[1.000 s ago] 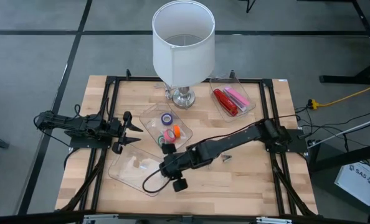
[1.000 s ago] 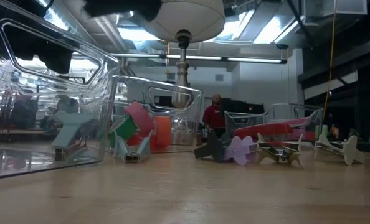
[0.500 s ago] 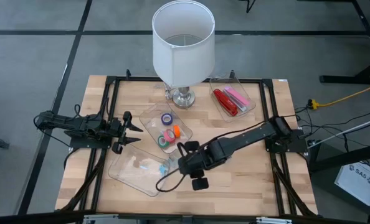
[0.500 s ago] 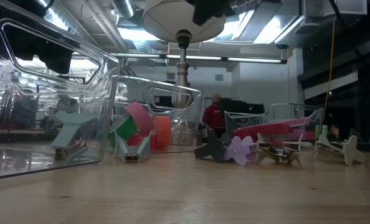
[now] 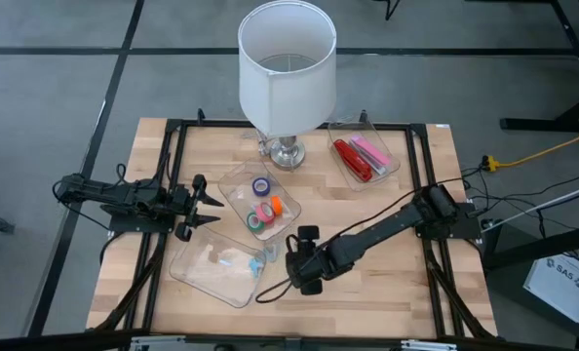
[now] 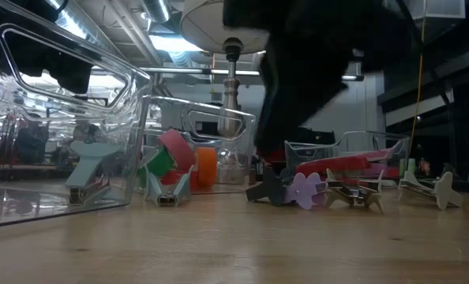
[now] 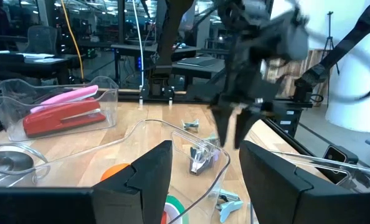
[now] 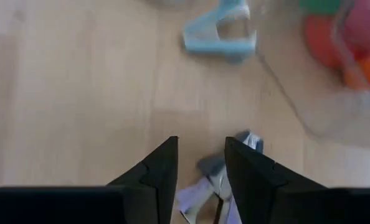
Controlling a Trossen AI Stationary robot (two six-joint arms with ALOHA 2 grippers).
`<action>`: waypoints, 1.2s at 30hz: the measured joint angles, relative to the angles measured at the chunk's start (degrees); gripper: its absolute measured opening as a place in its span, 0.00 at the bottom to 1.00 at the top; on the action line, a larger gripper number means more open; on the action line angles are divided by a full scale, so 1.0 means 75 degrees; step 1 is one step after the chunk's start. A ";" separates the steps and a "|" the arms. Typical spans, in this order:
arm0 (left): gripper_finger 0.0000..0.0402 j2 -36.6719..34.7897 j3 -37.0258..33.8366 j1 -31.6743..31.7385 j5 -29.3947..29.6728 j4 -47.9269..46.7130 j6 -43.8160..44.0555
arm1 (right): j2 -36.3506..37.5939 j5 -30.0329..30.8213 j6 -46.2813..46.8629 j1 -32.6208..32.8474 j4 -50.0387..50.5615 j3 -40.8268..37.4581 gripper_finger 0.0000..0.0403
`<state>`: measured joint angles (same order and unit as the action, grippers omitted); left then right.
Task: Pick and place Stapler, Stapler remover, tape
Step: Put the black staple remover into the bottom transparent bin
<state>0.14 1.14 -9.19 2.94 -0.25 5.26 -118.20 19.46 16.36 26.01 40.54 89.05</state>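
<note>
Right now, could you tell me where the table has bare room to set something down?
Bare wood lies along the table front edge and the right side below the stapler tray. The middle is crowded: tape tray, front tray and right gripper.

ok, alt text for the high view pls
Top-down view of a wooden table: the right gripper, fingers apart and empty, hangs over its front centre beside clear trays. One tray holds coloured tape rolls. The left gripper waits open at the left edge, and a white lamp stands at the back.
</note>
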 joint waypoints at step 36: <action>0.46 -0.0002 -0.0002 0.0003 0.0000 0.0000 -0.0001 | 0.0007 -0.0022 0.1932 -0.0257 -0.0104 -0.0749 0.01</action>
<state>0.12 1.13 -9.17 2.94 -0.25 5.25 -118.15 19.30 30.85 24.08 39.76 83.43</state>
